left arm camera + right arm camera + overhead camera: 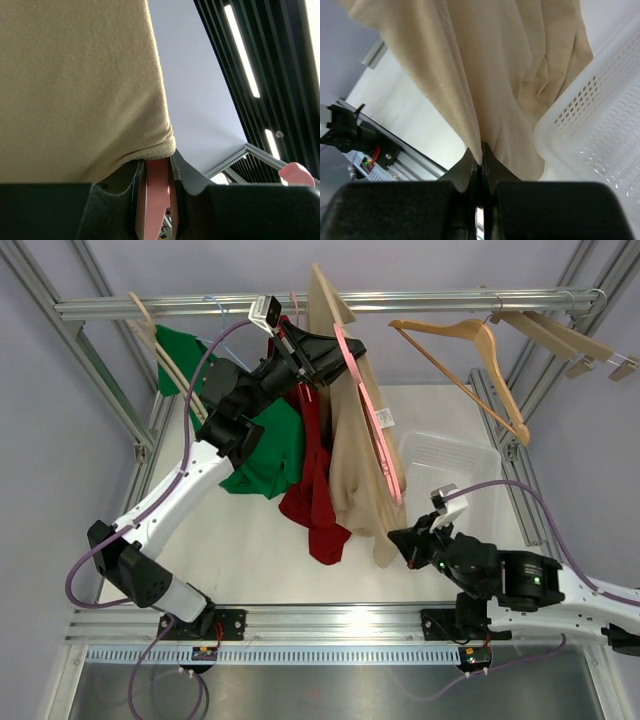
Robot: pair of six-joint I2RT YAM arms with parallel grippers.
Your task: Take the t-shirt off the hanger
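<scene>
Top: beige t-shirt [360, 470] is on the pink hanger [370, 410], up by the rail [450, 303] at 12 o'clock. Left gripper [335, 355] is at the hanger's top. Right gripper [400, 545] is at the shirt's hem at 5 o'clock, white basket [470, 465] just beside.
Left wrist: jaws clamped on the pink hanger, shirt edge touching the fingers.
Right wrist: jaws pinched tight on shirt fabric, basket at 3 o'clock.

- The hanger [372, 405] sits clamped in the left gripper [338, 350], close under the rail [440, 303].
- The t-shirt [355, 475] hangs below that gripper.
- The right gripper [402, 540] pinches the t-shirt's lower edge.
- The basket [482, 455] stands on the bench [250, 550], just right of the right gripper.
</scene>
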